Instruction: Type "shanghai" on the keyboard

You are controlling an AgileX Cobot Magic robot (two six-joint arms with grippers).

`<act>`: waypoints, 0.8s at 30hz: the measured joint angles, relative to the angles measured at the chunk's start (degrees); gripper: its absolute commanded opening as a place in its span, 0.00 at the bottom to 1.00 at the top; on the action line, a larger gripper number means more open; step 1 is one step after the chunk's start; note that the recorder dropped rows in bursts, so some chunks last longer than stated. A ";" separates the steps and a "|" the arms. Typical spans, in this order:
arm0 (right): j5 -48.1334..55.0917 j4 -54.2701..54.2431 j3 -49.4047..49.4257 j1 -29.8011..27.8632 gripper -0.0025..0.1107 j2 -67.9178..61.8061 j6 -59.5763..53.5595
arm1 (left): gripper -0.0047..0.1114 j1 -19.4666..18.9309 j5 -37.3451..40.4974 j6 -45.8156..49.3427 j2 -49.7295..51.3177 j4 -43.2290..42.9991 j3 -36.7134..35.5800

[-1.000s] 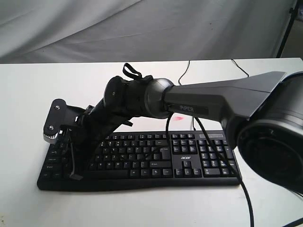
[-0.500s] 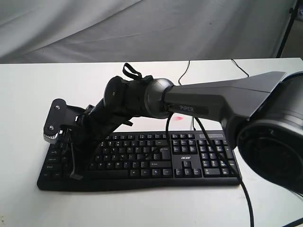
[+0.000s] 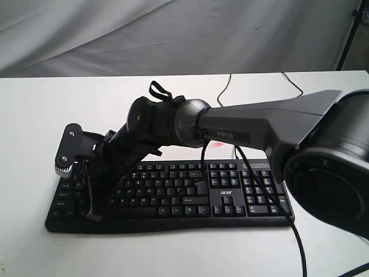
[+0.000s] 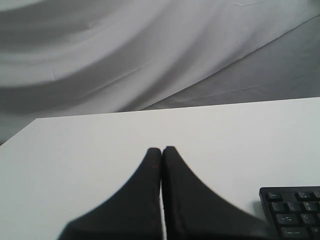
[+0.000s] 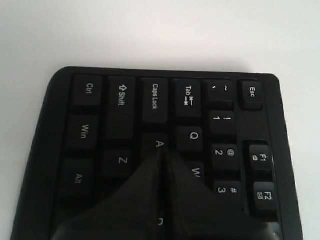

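Jaws shut on nothing, the right gripper [image 5: 162,154] points at the A key [image 5: 158,142] of the keyboard [image 3: 190,199]; typing looks underway, but letters entered so far cannot be told.

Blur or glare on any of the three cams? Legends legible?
Right wrist view: keyboard legends sharp, right gripper soft, too near the lens. Left wrist view: left gripper blurred likewise. Exterior view: even light, no glare, most legends too small to read.

Right gripper [image 5: 162,152] apparently touching keyboard [image 3: 190,202], left end.
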State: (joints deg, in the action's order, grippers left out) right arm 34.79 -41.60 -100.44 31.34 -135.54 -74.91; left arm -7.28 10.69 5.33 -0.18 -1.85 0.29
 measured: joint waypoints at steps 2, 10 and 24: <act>0.00 0.00 0.00 0.00 0.02 0.00 -0.11 | 0.05 0.00 0.00 0.00 0.00 0.00 0.00; 0.60 0.00 0.00 0.00 0.02 0.00 -0.54 | 0.05 0.00 0.00 0.00 0.00 0.00 0.00; 1.03 0.16 0.00 0.00 0.02 -0.05 -0.78 | 0.05 0.00 0.00 0.00 0.00 0.00 0.00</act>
State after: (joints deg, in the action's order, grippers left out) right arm 35.82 -41.44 -100.44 31.34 -135.59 -75.69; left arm -7.28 10.69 5.33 -0.18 -1.85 0.29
